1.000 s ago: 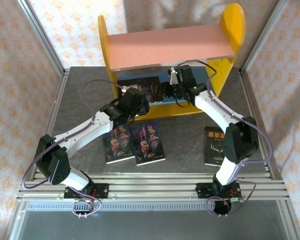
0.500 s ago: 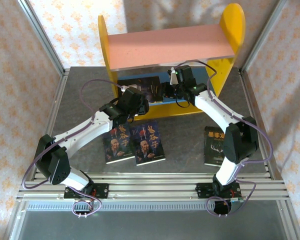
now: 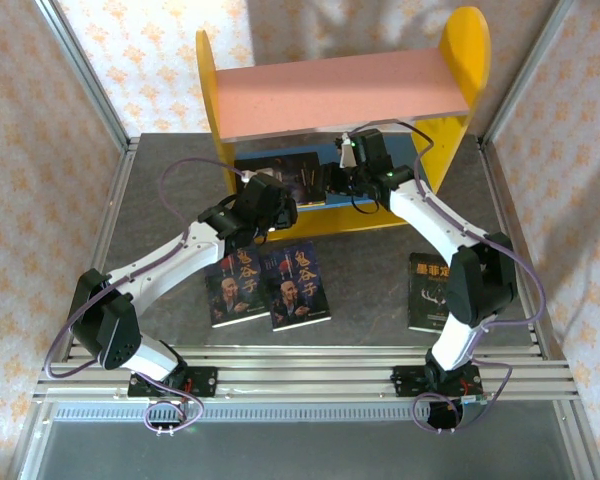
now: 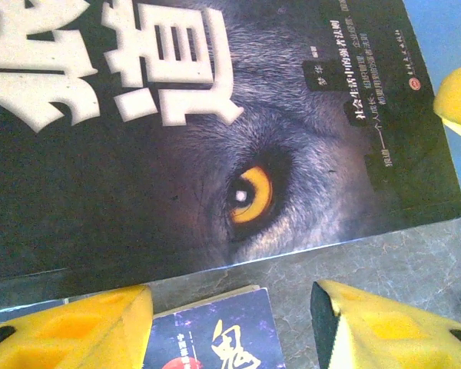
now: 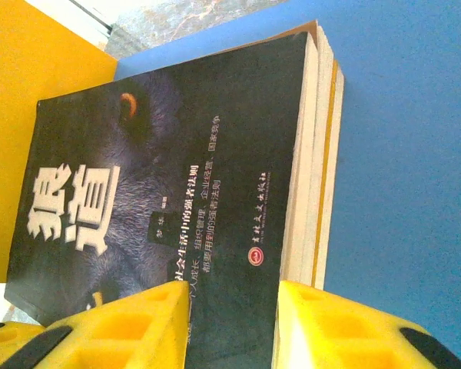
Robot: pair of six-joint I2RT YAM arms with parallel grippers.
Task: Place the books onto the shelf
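The dark wolf-eye paperback [image 5: 177, 177] is laid on the shelf's blue lower board [image 5: 415, 154], the right hand [image 5: 234, 323] part open at its edge. The left hand [image 4: 230, 323] is held spread at its near edge, above a dark blue paperback [image 4: 215, 342] on the surface.

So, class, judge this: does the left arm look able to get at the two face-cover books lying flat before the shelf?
Probably yes. The left gripper hangs open close by the two face-cover books, nothing lies on them, and the right arm is off at the shelf.
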